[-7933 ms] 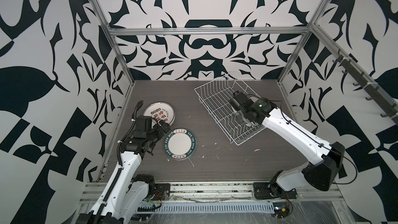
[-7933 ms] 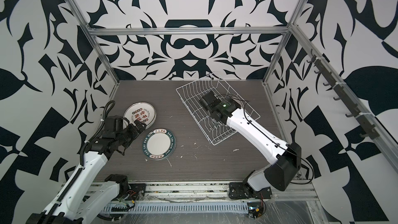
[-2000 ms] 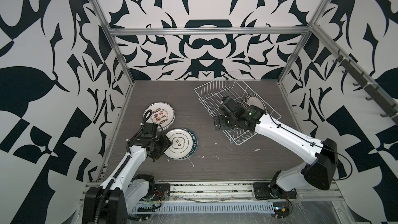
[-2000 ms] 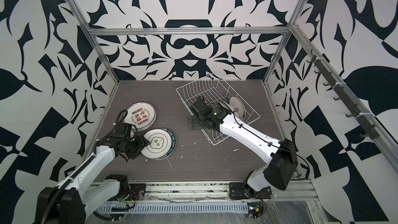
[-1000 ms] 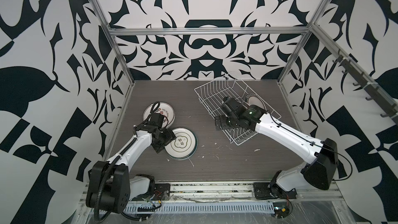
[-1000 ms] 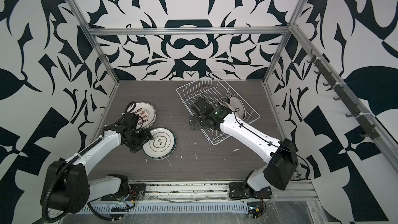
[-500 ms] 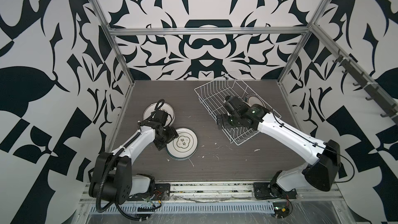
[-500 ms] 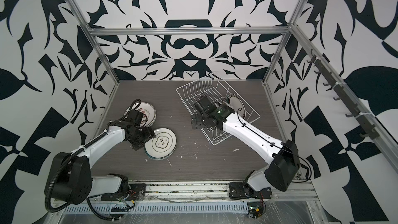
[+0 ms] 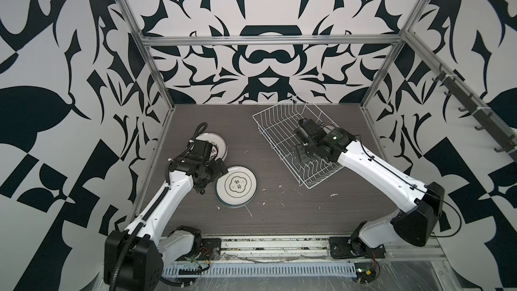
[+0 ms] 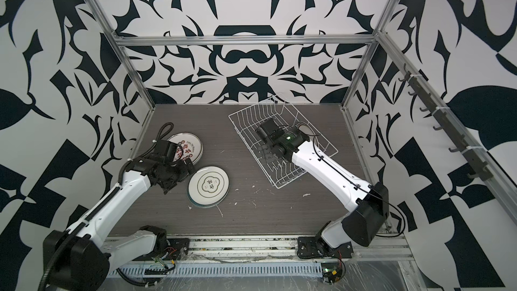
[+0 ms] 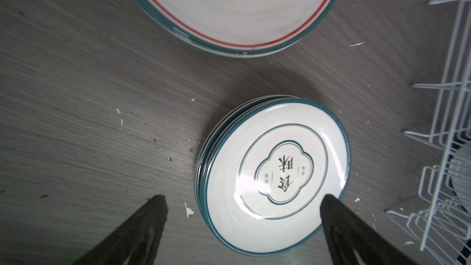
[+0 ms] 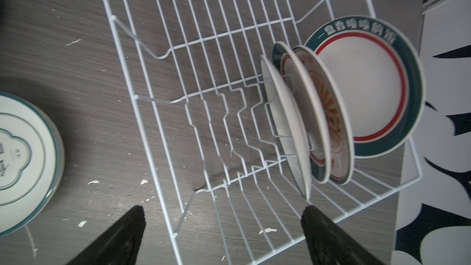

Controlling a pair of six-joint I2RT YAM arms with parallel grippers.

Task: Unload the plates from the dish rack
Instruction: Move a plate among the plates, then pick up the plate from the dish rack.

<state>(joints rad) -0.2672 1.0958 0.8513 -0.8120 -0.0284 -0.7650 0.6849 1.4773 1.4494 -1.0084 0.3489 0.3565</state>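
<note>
**Table** [image 9: 279,219]: dark wood grain, flecked with white chips.

**Dish rack** [image 9: 275,132]: white wire, set at an angle on the right half of the table. Most slots are empty.

**Rack plates** [image 12: 285,128]: 4, standing on edge close together at the rack's end toward the right wall. The front one is plain white and the next has a dark green rim. The sunburst plate [image 12: 328,113] is third. The largest plate [image 12: 364,90] leans at the back, with a green band of characters and a red ring.

**Near stack** [image 9: 235,187]: several plates lying flat on the left half of the table, well apart from the rack. The top one is white with a thin green rim and black characters in a green frame.

**Far stack** [image 9: 216,142]: flat, farther back, partly hidden by the left arm in both top views. The top plate has red and green rim lines and round red and green marks.

**Left gripper** [image 11: 243,200]: spread wide, holding nothing, low at the near stack's edge. 1 finger [image 11: 339,215] is over the top plate's rim and the other is over bare table. Contact cannot be told.

**Right gripper** [image 12: 224,210]: spread wide, empty, above the rack's empty slots. In the wrist view 1 fingertip appears near the front plate's lower edge.
</note>
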